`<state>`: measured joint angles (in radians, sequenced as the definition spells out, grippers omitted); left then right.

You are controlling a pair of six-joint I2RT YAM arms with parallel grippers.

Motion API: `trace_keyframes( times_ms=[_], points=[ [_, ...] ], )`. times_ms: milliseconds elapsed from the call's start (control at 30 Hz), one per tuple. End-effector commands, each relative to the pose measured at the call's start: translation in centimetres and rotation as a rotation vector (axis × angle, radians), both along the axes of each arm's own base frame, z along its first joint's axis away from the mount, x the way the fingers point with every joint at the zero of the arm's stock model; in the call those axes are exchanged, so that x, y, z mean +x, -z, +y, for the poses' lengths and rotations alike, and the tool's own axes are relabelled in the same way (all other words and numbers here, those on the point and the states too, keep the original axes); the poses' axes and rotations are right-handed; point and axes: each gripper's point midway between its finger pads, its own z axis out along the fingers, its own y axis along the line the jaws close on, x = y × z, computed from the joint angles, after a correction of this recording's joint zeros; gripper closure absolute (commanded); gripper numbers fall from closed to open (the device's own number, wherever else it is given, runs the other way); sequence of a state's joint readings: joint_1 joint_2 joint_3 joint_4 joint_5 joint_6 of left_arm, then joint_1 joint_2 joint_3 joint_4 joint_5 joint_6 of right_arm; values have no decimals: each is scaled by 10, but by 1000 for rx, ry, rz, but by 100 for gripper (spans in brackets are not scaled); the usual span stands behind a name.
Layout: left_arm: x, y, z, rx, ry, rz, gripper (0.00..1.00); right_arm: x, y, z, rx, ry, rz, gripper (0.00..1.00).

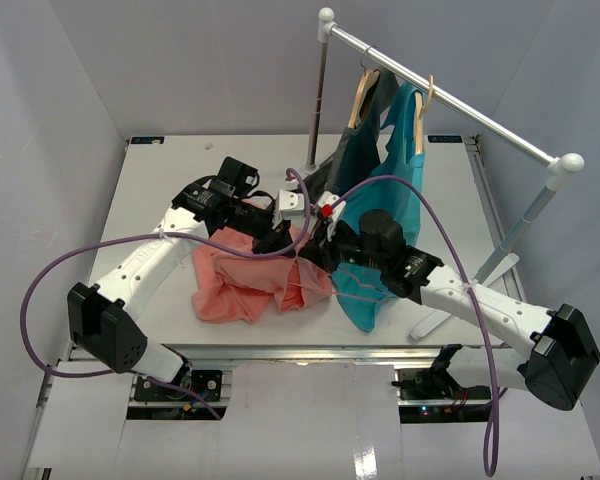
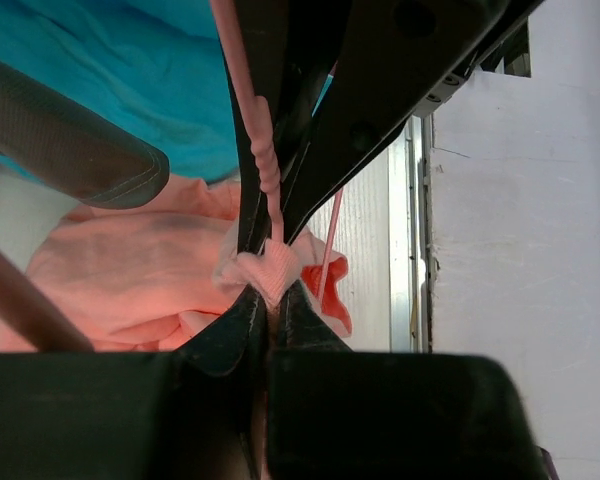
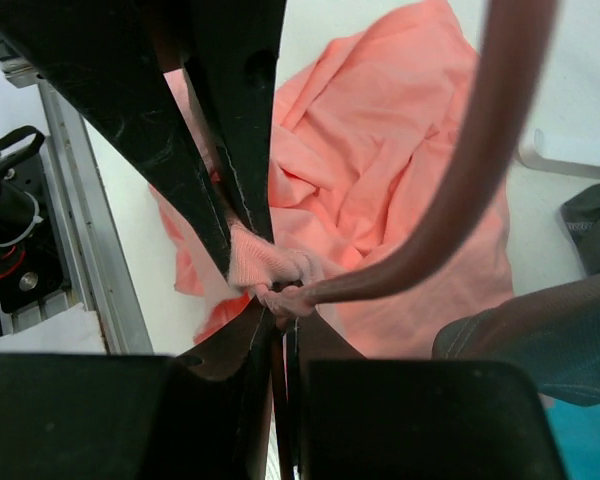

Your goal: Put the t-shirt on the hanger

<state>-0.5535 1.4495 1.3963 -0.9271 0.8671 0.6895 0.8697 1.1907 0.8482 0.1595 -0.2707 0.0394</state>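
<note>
T-shirt (image 1: 235,288) (salmon, crumpled) on white table (image 1: 160,180)

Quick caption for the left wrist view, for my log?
Left gripper pinches a t-shirt fold at the hanger rod's twisted end; teal shirt behind.
</note>
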Motion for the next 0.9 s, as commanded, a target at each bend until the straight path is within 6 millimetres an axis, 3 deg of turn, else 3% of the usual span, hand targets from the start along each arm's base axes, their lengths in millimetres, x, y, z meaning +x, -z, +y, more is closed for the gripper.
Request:
trace_keyframes(
  times_ms=[0,233,400,533,600,700,867],
  points=[
    [-20,-19,-31,-110,113,98,100,-4,-91,31,249,-61,-180,92],
    [-15,-6,-28,-90,66,74,100,-3,-88,22,233,-27,-195,89],
    [-7,-8,-27,-63,-43,123,100,1,-92,12,209,17,-217,67],
    [20,0,-20,-4,-198,56,100,3,-100,3,209,52,-223,49],
    [29,3,-14,6,-265,12,100,-1,-103,-1,208,51,-222,45],
    [25,9,-6,6,-296,-3,100,-1,-109,-10,211,86,-229,41],
    [31,5,3,-1,-410,-5,100,-6,-122,-27,235,127,-222,36]
  ],
)
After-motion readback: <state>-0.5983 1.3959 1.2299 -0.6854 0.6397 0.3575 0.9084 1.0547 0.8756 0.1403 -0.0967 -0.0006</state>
